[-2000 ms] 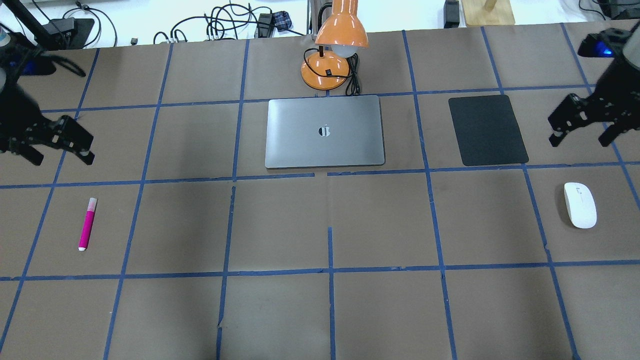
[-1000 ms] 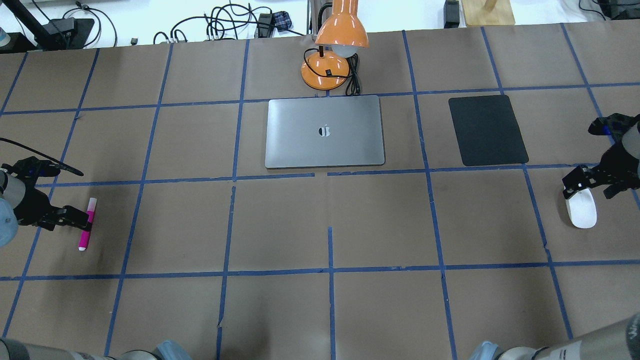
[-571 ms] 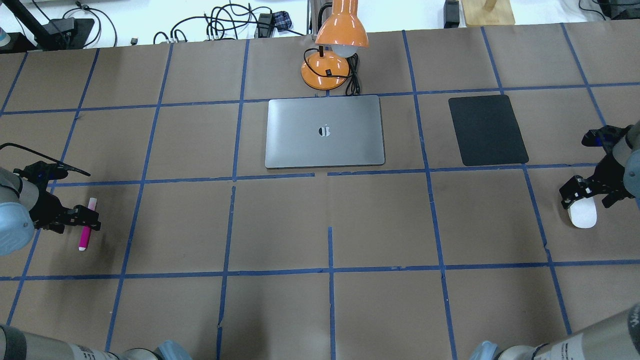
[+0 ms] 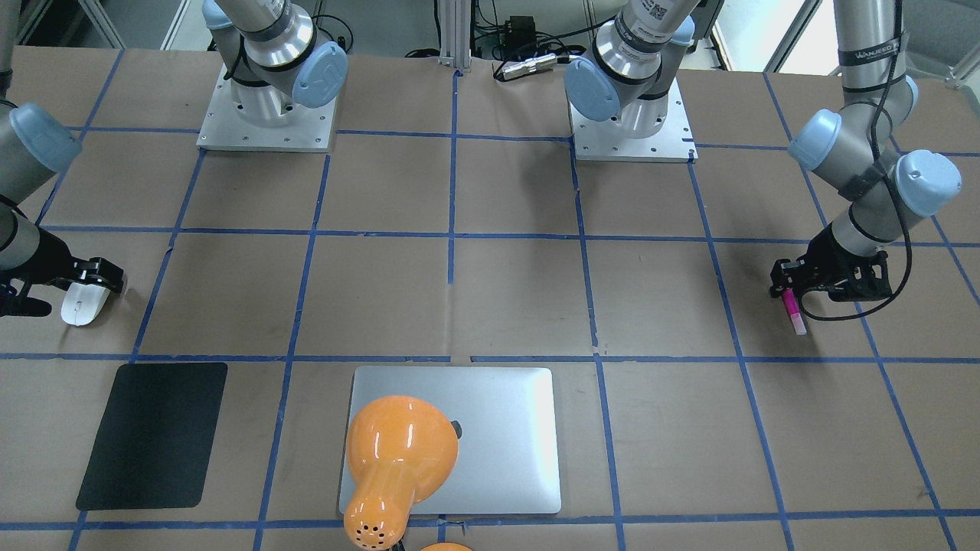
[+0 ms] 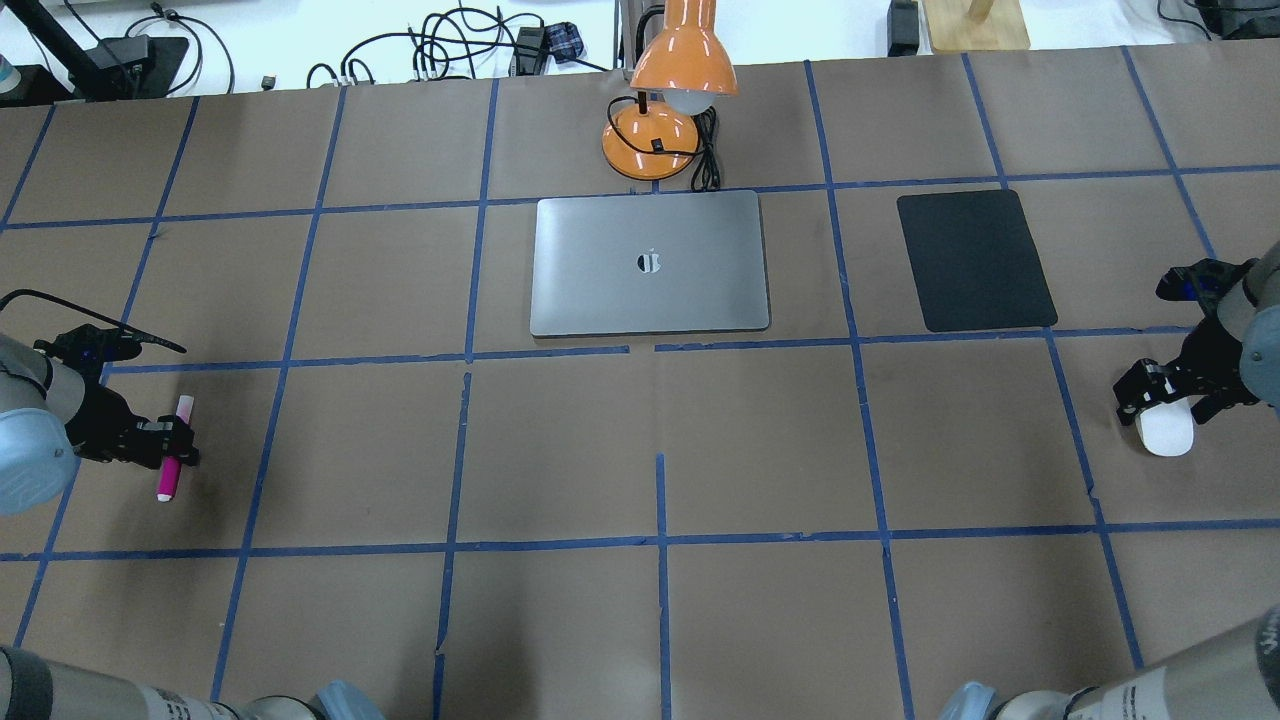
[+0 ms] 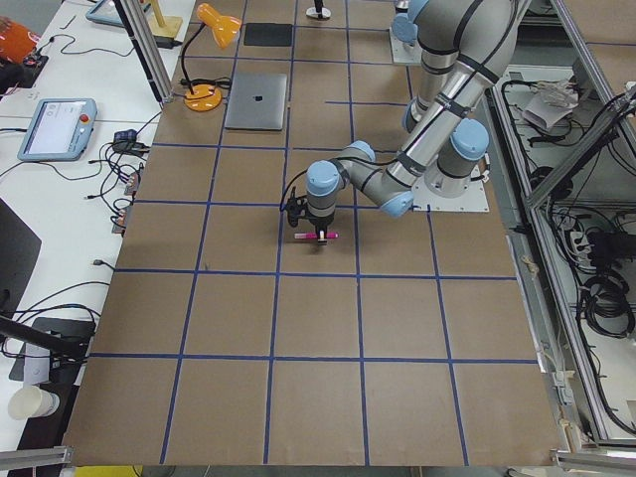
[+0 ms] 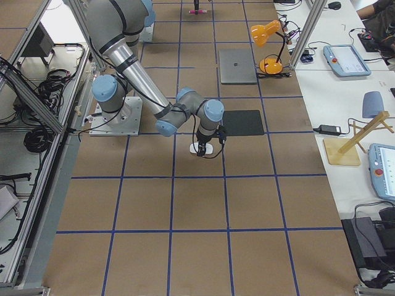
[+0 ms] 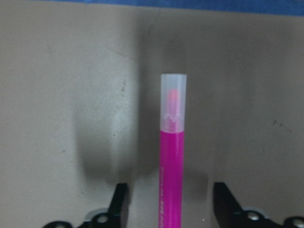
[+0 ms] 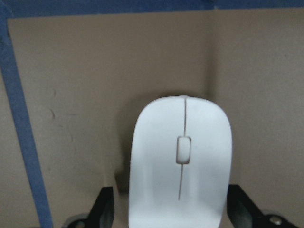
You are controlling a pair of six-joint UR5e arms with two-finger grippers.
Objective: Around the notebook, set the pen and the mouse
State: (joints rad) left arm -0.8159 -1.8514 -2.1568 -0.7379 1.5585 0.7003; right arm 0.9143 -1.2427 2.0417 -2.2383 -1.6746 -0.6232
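The magenta pen (image 5: 167, 480) lies on the table at the far left, its pale cap pointing away from the robot. My left gripper (image 5: 170, 445) is low over its middle and open; in the left wrist view a gap shows between the pen (image 8: 172, 166) and each finger. The white mouse (image 5: 1165, 436) lies at the far right. My right gripper (image 5: 1165, 405) straddles its middle, open, and the fingers flank the mouse (image 9: 180, 161) closely. The silver notebook (image 5: 650, 262) lies closed at the table's middle back, far from both.
An orange desk lamp (image 5: 660, 110) stands just behind the notebook, and its shade hangs over the notebook in the front-facing view. A black pad (image 5: 975, 260) lies to the notebook's right. Blue tape lines grid the brown table.
Both arms came down from high at the table's sides onto their objects. The left gripper now straddles the pen, the right the mouse. Pen and mouse have not moved.
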